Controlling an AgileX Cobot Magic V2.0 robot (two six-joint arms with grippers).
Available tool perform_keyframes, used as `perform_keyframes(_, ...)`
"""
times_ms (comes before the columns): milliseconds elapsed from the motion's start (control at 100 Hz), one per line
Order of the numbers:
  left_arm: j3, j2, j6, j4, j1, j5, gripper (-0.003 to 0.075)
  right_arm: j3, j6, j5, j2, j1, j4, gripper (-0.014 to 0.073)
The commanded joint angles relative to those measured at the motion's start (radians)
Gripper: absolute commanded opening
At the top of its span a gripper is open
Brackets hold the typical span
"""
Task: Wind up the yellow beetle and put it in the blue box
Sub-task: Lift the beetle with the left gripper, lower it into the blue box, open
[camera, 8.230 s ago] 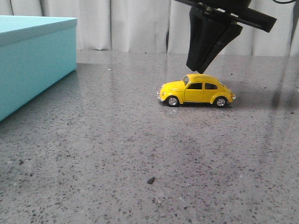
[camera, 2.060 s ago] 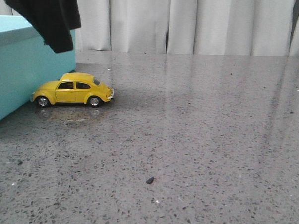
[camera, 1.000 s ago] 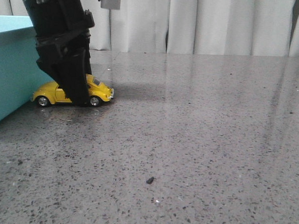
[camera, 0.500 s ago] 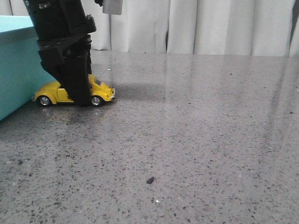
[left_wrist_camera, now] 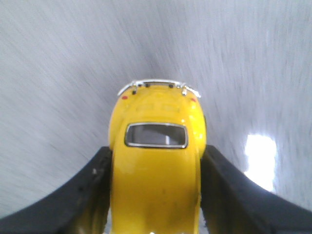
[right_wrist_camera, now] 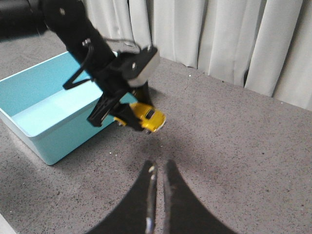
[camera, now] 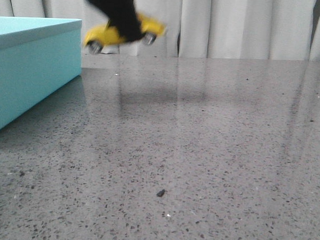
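Store step: left gripper [right_wrist_camera: 127,114] fingers [left_wrist_camera: 92,187] clamp yellow beetle [camera: 124,31], airborne beside blue box [right_wrist_camera: 44,114], clear of bench [camera: 201,143]. Right gripper [right_wrist_camera: 158,168] fingers nearly closed, empty. Next: carry over box, release.

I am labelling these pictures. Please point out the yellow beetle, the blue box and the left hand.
yellow beetle [left_wrist_camera: 155,165]: left wrist view, its roof.
blue box [camera: 29,77]: front view, its side wall.
left hand [camera: 121,14]: front view, black fingers gripping the car.
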Motion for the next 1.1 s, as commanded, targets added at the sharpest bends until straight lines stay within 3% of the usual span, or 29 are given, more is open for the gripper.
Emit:
perform_keyframes(0, -0.122, -0.067, -0.11, 0.005, -0.016, -0.025, 0.0062, -0.02, -0.011, -0.082, 0.002, 0.002, 0.022, -0.0044)
perform_keyframes(160, -0.278, -0.067, -0.497, 0.259, -0.008, 0.015, 0.0062, -0.02, -0.011, -0.082, 0.002, 0.002, 0.025, -0.0044)
perform_keyframes(250, -0.321, -0.067, -0.623, 0.388, 0.012, 0.084, 0.0062, -0.02, -0.011, -0.082, 0.002, 0.002, 0.034, -0.0044)
perform_keyframes(540, -0.325, -0.075, -0.92, 0.428, 0.155, 0.104, 0.0064, -0.02, -0.011, -0.082, 0.002, 0.002, 0.04, -0.0044)
perform_keyframes(700, -0.269, -0.09, -0.923, 0.391, 0.223, 0.104, 0.0064, -0.02, -0.011, -0.078, 0.002, 0.002, 0.04, -0.0044)
perform_keyframes(1090, 0.093, -0.127, -0.944, 0.376, 0.378, 0.104, 0.0064, -0.02, -0.011, -0.076, 0.002, 0.002, 0.04, -0.0044)
